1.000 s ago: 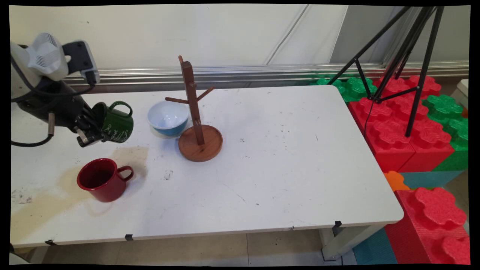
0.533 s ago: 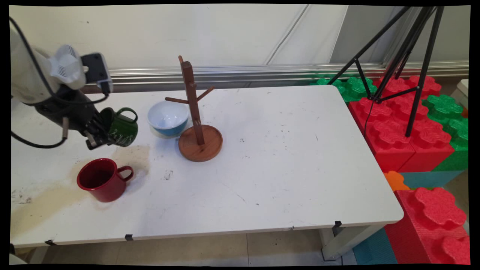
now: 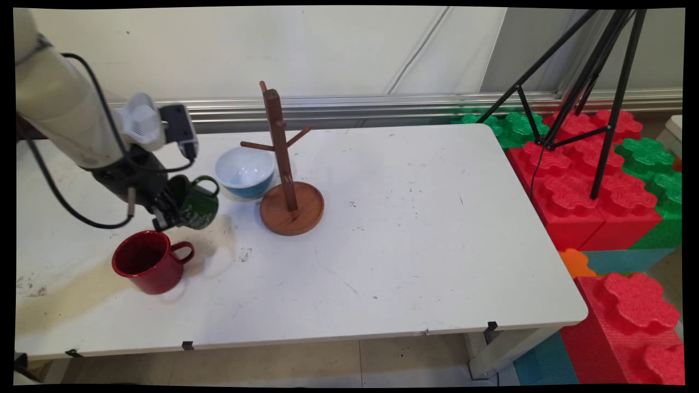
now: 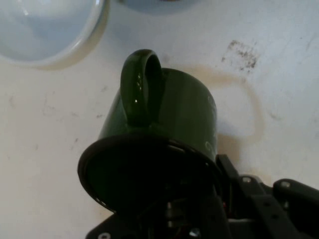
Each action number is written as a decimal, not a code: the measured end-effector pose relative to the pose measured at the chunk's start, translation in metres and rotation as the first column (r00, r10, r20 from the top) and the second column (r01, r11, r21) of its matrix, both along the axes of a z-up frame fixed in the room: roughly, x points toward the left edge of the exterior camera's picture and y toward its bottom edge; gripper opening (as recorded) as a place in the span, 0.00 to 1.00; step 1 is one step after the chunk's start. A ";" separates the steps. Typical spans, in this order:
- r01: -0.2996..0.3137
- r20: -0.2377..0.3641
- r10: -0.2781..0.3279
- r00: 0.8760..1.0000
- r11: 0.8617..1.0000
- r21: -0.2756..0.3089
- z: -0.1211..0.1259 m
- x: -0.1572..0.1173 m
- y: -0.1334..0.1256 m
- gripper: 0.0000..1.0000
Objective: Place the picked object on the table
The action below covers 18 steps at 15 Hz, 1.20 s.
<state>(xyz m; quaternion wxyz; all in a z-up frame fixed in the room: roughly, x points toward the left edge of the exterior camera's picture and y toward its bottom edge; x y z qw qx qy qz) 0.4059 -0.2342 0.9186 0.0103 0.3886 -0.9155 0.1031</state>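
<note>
My gripper (image 3: 170,210) is shut on the rim of a green mug (image 3: 199,207), held tilted just above the table with its handle (image 3: 206,181) up and toward the bowl. In the hand view the green mug (image 4: 164,124) fills the middle, its dark mouth toward the camera and its handle (image 4: 141,87) on top. A red mug (image 3: 148,262) stands upright just below and left of the held one. A white and blue bowl (image 3: 244,172) sits close to the right of the green mug, its rim (image 4: 75,45) showing in the hand view.
A wooden mug tree (image 3: 286,185) with a round base stands right of the bowl. The white table (image 3: 409,229) carries a brownish stain (image 3: 60,295) at its left. Red and green foam blocks (image 3: 590,185) and a black tripod (image 3: 595,82) stand beyond its right edge.
The arm has carried the green mug down, still near the red mug and the bowl.
</note>
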 end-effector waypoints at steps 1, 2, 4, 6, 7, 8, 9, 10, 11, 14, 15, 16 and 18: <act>0.002 0.000 -0.002 1.000 1.000 0.005 -0.003 -0.002 -0.002 0.00; 0.003 -0.001 -0.003 1.000 1.000 0.012 -0.007 -0.005 -0.005 0.00; 0.007 -0.001 -0.007 1.000 1.000 0.024 -0.016 -0.011 -0.011 0.00; 0.011 0.002 -0.011 1.000 1.000 0.029 -0.022 -0.014 -0.016 0.00; 0.011 0.005 -0.011 1.000 0.999 0.032 -0.026 -0.015 -0.019 0.00; 0.011 0.008 -0.011 1.000 0.999 0.035 -0.029 -0.017 -0.023 0.00; 0.009 0.012 -0.010 1.000 0.999 0.038 -0.033 -0.018 -0.025 0.00; 0.008 0.015 -0.009 1.000 0.999 0.042 -0.037 -0.018 -0.028 0.00; 0.007 0.017 -0.008 1.000 0.999 0.044 -0.039 -0.019 -0.029 0.00; 0.001 0.026 -0.002 1.000 0.999 0.054 -0.047 -0.020 -0.035 0.00; -0.001 0.029 -0.001 1.000 0.998 0.058 -0.050 -0.021 -0.037 0.00; -0.002 0.032 0.000 0.999 0.998 0.063 -0.053 -0.021 -0.038 0.00; -0.004 0.037 0.002 0.999 0.997 0.075 -0.060 -0.022 -0.040 0.00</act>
